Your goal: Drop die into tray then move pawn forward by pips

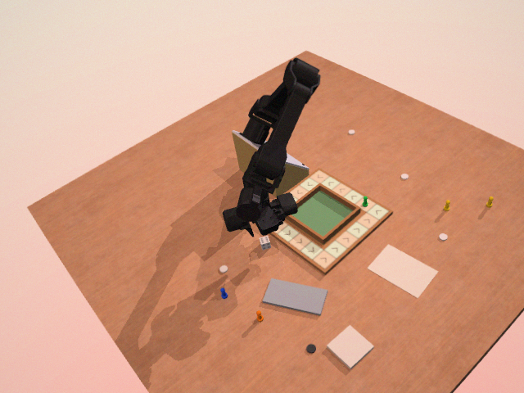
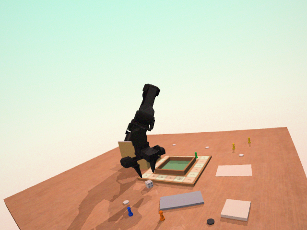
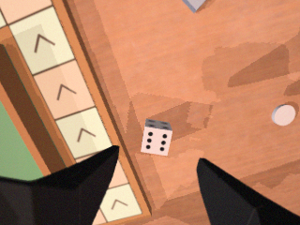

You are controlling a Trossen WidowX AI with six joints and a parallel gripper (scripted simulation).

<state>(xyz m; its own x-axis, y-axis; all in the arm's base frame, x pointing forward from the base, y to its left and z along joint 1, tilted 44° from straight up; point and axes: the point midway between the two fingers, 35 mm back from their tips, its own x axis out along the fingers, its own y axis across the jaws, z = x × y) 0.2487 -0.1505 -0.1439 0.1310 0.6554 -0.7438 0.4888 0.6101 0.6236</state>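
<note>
The white die [image 1: 264,242] [image 2: 148,183] [image 3: 156,141] lies on the table just outside the board, with six pips on its upper face. The board [image 1: 334,249] [image 2: 190,179] [image 3: 66,92] has arrowed squares around the green-floored dice tray [image 1: 321,213] [image 2: 177,166] [image 3: 14,147], which is empty. The green pawn [image 1: 365,201] [image 2: 195,155] stands upright on the board, one square from its right corner in the top view. My gripper [image 1: 261,233] [image 2: 147,174] [image 3: 158,157] is open and empty. It hangs above the table near the die, with its fingertips apart.
A blue pawn [image 1: 223,293], an orange pawn [image 1: 259,316] and two yellow pawns [image 1: 447,205] [image 1: 490,201] stand off the board. A grey slab [image 1: 295,296], pale tiles [image 1: 403,270] [image 1: 350,346], a black disc [image 1: 310,348] and several white discs lie around. A wedge block [image 1: 291,179] stands behind the gripper.
</note>
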